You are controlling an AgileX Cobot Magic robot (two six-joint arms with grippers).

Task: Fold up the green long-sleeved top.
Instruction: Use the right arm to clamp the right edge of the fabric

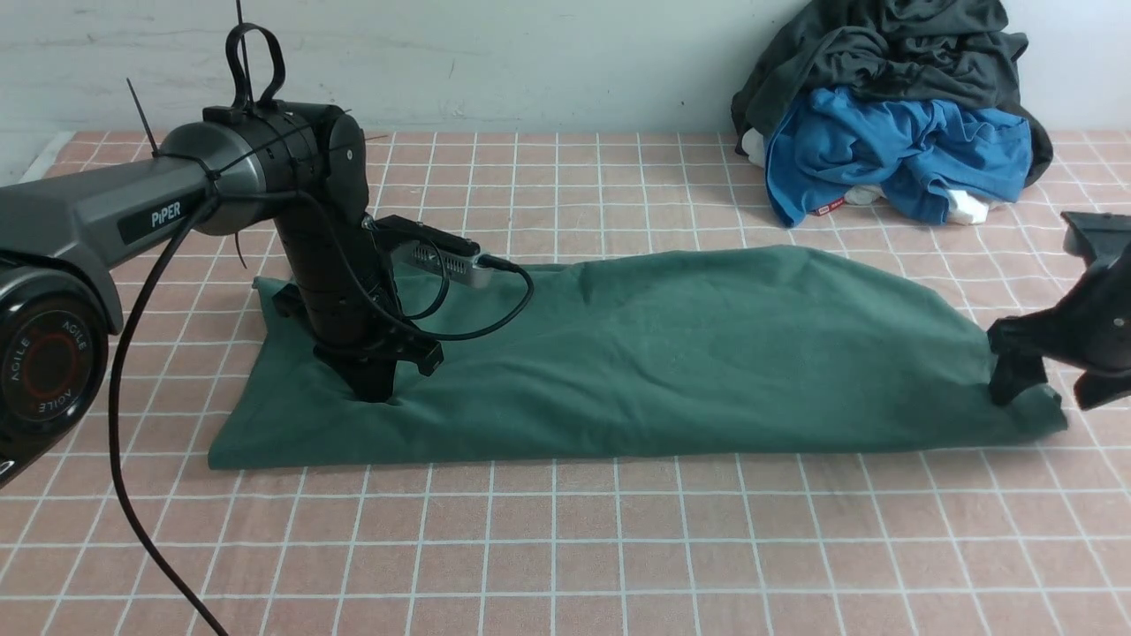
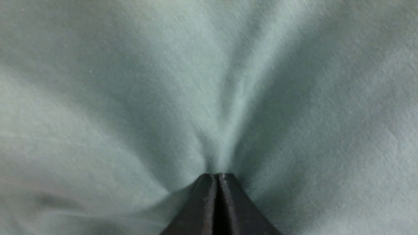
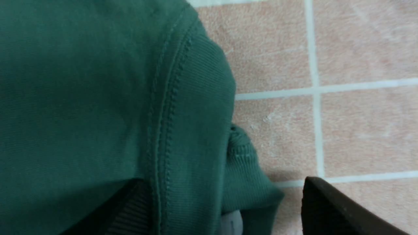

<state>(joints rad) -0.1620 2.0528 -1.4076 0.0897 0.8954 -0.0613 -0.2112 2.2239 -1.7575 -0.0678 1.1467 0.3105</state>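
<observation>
The green long-sleeved top (image 1: pixel 671 353) lies as one long band on the checked tablecloth (image 1: pixel 565 548), so I judge the crosswise fold is in hand. The left gripper (image 1: pixel 375 389) has its fingers together, empty, on the cloth near the left end; the right gripper (image 1: pixel 1051 393), fingers apart around the right-end hem, must close before lifting. The far pile of dark and blue clothes (image 1: pixel 892 115) is well apart and blocks nothing.

We list: top (image 1: pixel 671 353), plain dark green; table (image 1: pixel 565 548), pink with a white grid; blue garment (image 1: pixel 884 150); dark grey garment (image 1: pixel 892 44); wall (image 1: pixel 530 62), white; left arm (image 1: pixel 88 212), grey and black.
</observation>
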